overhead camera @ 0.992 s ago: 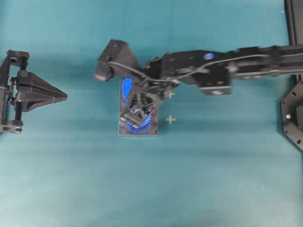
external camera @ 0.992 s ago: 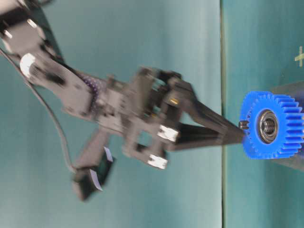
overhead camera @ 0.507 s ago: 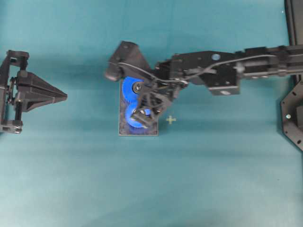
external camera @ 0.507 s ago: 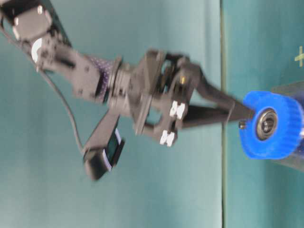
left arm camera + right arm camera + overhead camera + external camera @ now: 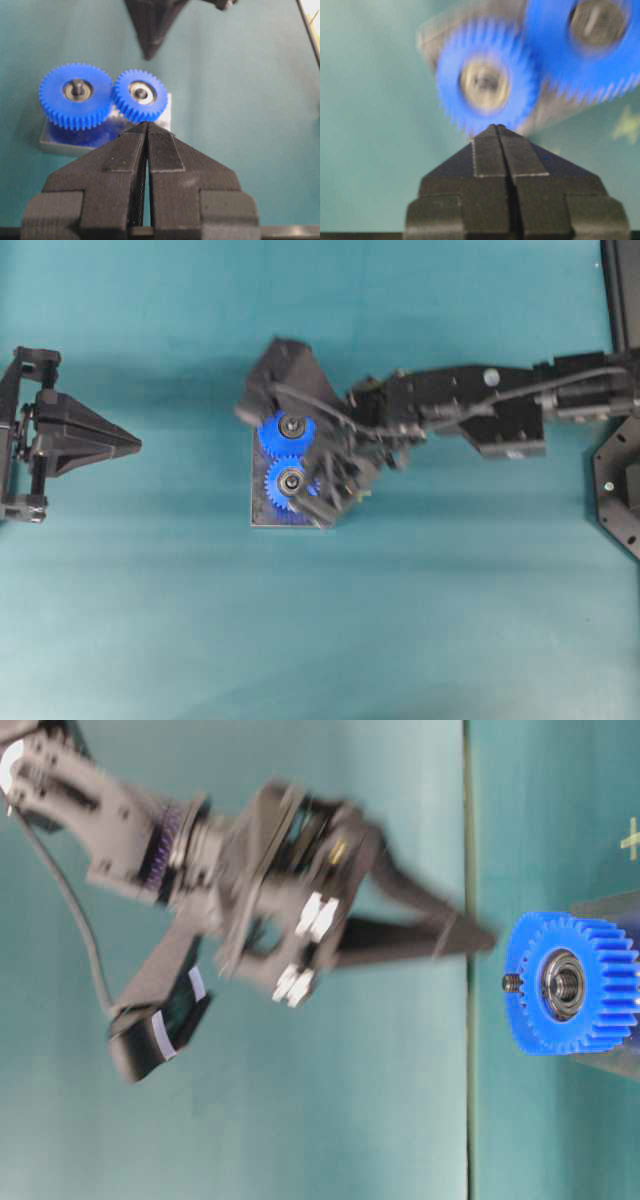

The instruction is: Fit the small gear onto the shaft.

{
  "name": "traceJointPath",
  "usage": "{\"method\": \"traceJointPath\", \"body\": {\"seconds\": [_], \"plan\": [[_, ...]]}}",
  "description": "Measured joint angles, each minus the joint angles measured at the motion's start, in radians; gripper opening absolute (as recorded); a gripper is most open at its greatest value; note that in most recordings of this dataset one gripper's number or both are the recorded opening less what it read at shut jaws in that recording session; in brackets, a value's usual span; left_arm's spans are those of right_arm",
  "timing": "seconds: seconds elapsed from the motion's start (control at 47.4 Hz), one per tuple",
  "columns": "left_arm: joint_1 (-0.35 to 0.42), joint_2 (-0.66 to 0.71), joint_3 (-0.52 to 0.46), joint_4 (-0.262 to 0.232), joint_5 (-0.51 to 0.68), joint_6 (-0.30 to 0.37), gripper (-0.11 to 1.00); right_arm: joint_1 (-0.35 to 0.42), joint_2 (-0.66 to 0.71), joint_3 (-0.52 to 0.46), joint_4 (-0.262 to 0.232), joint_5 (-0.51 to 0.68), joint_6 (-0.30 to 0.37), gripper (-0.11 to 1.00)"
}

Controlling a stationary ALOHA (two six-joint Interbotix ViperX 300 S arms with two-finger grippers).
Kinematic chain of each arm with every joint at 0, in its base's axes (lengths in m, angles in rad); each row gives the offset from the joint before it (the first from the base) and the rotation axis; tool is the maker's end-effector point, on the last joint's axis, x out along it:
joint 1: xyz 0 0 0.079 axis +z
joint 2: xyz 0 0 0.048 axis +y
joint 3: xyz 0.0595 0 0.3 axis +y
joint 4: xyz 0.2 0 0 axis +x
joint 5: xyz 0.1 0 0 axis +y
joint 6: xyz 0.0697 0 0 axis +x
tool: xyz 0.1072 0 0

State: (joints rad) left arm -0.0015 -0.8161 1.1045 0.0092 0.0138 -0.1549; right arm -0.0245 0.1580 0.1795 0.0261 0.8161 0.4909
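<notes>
The small gear (image 5: pixel 140 94) is seated on the shaft (image 5: pixel 141 93), meshed with the larger gear (image 5: pixel 76 95) on the plate (image 5: pixel 55 145). The right gripper (image 5: pixel 496 128) and the left gripper (image 5: pixel 147 125) are clenched on nothing.

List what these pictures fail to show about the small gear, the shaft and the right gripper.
- Shaft: hidden by the small gear on it in the left wrist view; how far down the gear sits cannot be judged.
- Right wrist view: motion blur smears the gear teeth, so their mesh with the larger gear is unreadable.
- Right gripper: blurred at table level.
- Plate: partly covered overhead by the right arm.
</notes>
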Motion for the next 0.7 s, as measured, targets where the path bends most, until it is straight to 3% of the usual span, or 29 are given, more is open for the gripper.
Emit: {"method": "traceJointPath", "body": {"seconds": [0.338,0.697], "plan": [[0.000,0.000,0.000,0.000,0.000,0.000,0.00,-0.020,0.129,-0.092,0.002,0.008,-0.028,-0.02],[0.000,-0.003,0.000,0.000,0.000,0.000,0.00,-0.046,0.112,-0.023,-0.005,0.021,-0.029,-0.02]]}}
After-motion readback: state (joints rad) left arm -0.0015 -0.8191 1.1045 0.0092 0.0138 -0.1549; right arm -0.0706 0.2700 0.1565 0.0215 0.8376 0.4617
